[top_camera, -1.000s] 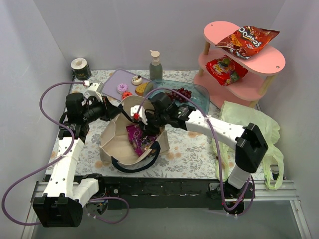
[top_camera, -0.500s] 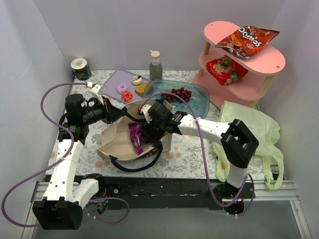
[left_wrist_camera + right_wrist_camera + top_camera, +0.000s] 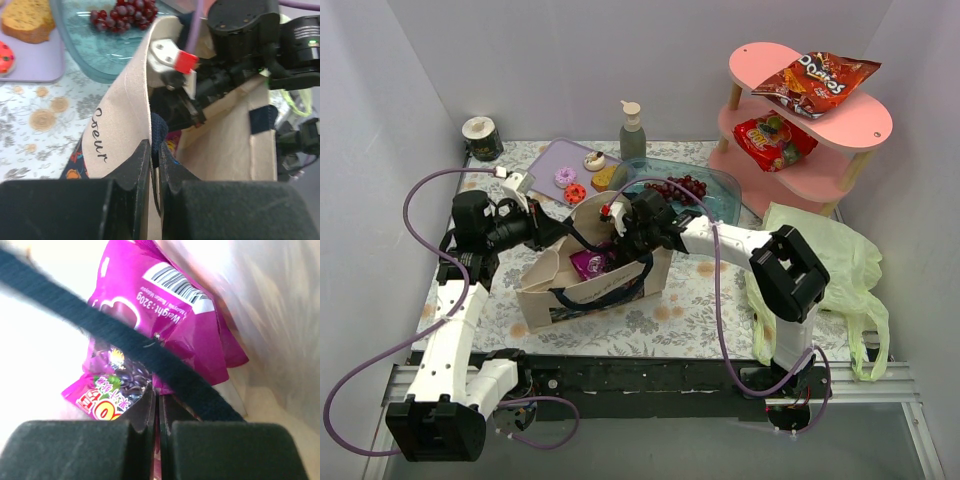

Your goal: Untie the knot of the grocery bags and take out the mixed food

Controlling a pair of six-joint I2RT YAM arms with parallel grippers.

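Two bags and loose food, as they lie.

1. Canvas tote [image 3: 588, 295]: beige woven cloth, stiff, with navy handles, standing mouth-open at the middle of the table [image 3: 690, 312].
- Script lettering on one wall is only partly readable, and the bottom of the tote is hidden.
- The left gripper [image 3: 154, 151] is clamped tight on the rim, with cloth and a fold of navy strap [image 3: 125, 342] squeezed between its fingers.
- The right gripper [image 3: 156, 391] is down inside the tote, its fingers pressed together with no gap.
- Its tips sit at the lower edge of a purple packet [image 3: 165, 315], beneath the strap. Whether any film is pinched I cannot tell.
- The packet is glossy and creased, with a barcode showing.
- Below it is a grape-printed corner, cut off by the fingers. I cannot tell if it is the same packet or another.

2. Plastic bag [image 3: 830, 255]: pale green, thin and crumpled, at the table's right and well apart from the tote.
- One handle loop hangs over the near edge.
- No knot can be made out, and the contents are hidden.

3. Food outside the bags:
- Dark grapes [image 3: 678, 187] in a clear blue tray [image 3: 720, 197], just behind the tote.
- A chip bag [image 3: 817, 80] on the top tier of a pink shelf [image 3: 750, 55].
- A red packet [image 3: 775, 140] on the tier below.
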